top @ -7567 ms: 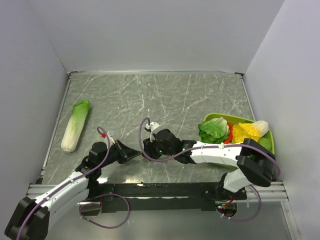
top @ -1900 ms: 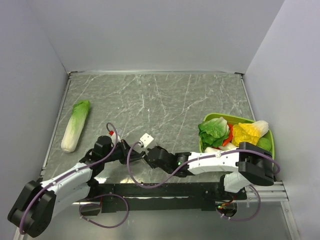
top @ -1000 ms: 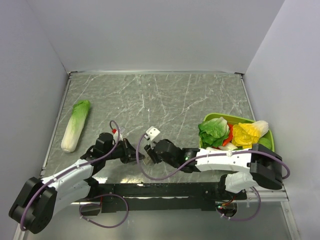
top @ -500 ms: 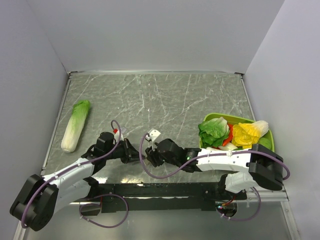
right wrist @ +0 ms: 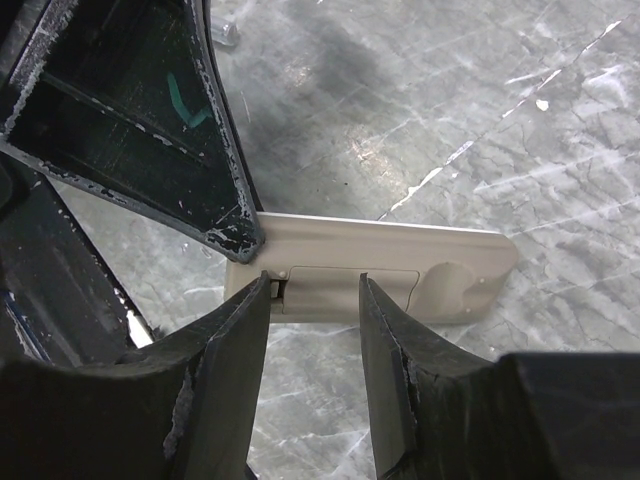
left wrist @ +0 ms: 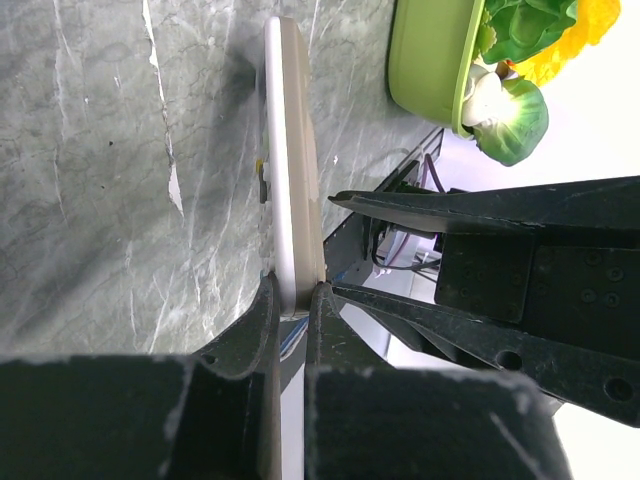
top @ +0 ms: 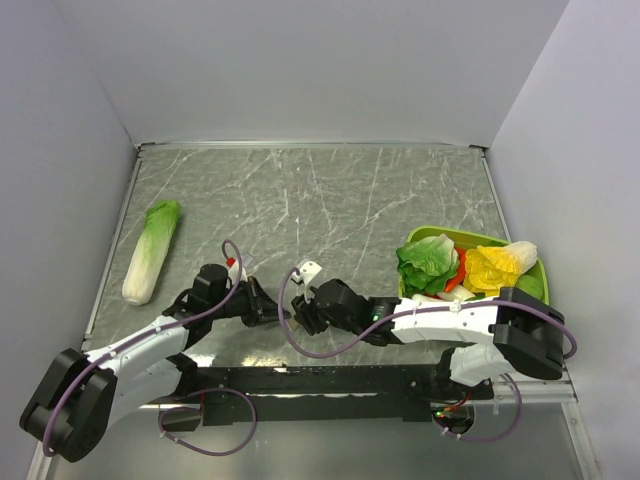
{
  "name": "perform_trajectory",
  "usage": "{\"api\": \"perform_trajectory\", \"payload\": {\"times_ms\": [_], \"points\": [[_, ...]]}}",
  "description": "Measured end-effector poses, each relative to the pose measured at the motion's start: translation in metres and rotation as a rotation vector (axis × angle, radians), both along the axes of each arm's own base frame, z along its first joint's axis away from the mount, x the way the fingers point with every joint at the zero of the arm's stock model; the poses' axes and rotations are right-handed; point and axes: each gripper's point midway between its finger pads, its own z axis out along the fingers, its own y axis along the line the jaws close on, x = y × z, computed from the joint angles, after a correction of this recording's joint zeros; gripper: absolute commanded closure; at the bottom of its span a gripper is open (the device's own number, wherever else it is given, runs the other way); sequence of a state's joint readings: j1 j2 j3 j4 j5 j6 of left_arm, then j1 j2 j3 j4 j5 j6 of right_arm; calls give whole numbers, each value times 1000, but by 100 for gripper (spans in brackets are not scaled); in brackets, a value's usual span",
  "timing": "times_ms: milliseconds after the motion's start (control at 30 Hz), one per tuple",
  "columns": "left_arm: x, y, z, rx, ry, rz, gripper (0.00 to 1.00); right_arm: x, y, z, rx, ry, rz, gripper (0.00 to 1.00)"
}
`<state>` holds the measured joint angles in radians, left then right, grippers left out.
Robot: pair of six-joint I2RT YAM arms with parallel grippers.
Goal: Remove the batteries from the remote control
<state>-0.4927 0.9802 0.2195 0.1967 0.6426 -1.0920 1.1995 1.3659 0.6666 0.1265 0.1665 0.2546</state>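
The remote control [right wrist: 400,262] is held on edge just above the table, its grey-tan back face with the closed oblong cover toward my right wrist camera. My left gripper [left wrist: 293,290] is shut on one end of it; in the left wrist view the remote control [left wrist: 290,150] shows edge-on. My right gripper [right wrist: 312,292] is open, its fingertips [right wrist: 255,300] against the back face, one at the cover's notch and one on the cover. In the top view the left gripper [top: 268,312] and right gripper [top: 300,318] meet near the front edge. The batteries are hidden.
A tiny greyish cylinder [right wrist: 222,32] lies on the table beyond the left fingers; what it is I cannot tell. A pale-green cabbage [top: 150,250] lies at the left. A green bowl [top: 470,238] of toy vegetables stands at the right, also in the left wrist view [left wrist: 430,60].
Two seconds ago the right gripper was further left; it has moved right. Over the last half second neither arm has visibly moved.
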Motion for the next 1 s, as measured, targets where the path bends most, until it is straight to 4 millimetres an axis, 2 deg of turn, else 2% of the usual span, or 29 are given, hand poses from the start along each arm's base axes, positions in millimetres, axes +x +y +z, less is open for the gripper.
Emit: {"api": "perform_trajectory", "payload": {"times_ms": [400, 1000], "points": [[2, 1, -2, 12, -5, 10, 99, 2, 2, -3, -2, -11, -13, 54], [2, 0, -3, 9, -4, 5, 99, 1, 0, -1, -54, -160, -66, 55]]}}
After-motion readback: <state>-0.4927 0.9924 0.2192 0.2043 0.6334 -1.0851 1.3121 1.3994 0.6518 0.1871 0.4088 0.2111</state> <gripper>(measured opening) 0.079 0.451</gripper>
